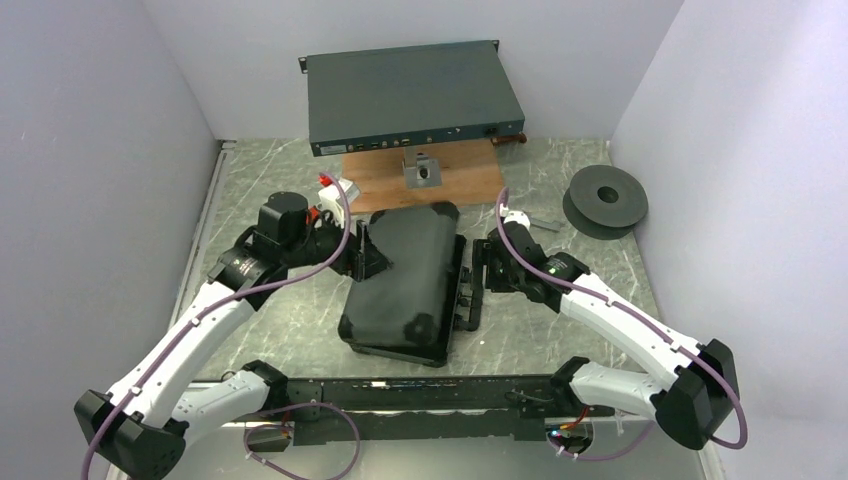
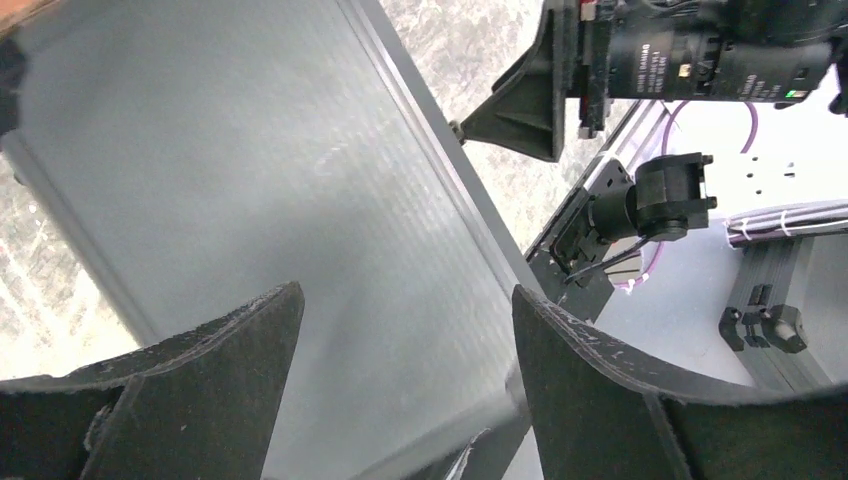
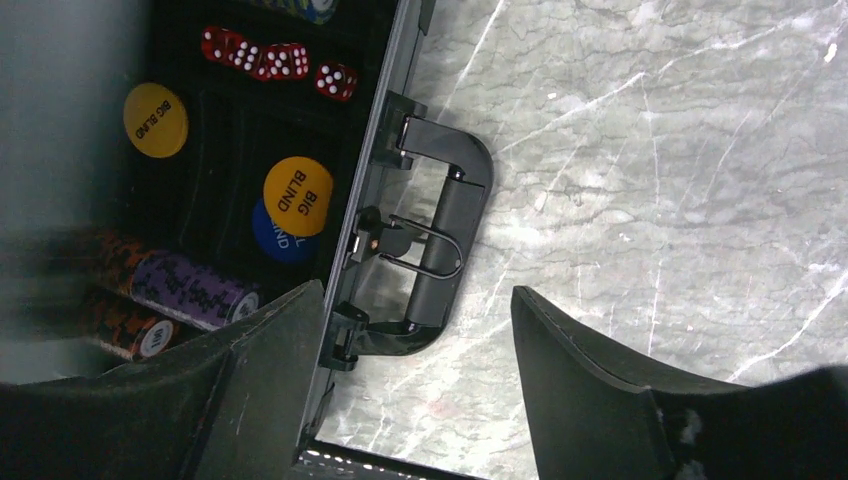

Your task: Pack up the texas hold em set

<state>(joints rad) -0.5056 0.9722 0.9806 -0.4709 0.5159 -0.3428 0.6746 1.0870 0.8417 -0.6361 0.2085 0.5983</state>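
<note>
The left claw (image 1: 368, 252) and right claw (image 1: 479, 270), both spread apart, flank the case (image 1: 405, 280); a rack unit (image 1: 410, 95) and spool (image 1: 605, 198) sit behind on the desk (image 1: 300, 325).

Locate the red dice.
Right wrist view, upper left: the dice lie in a row inside the case, just above the yellow discs.

Both arms reach inward: left gripper (image 1: 372, 256), jaws apart, at the case's (image 1: 405, 285) left edge; right gripper (image 1: 479, 271), jaws apart, at its right.
</note>
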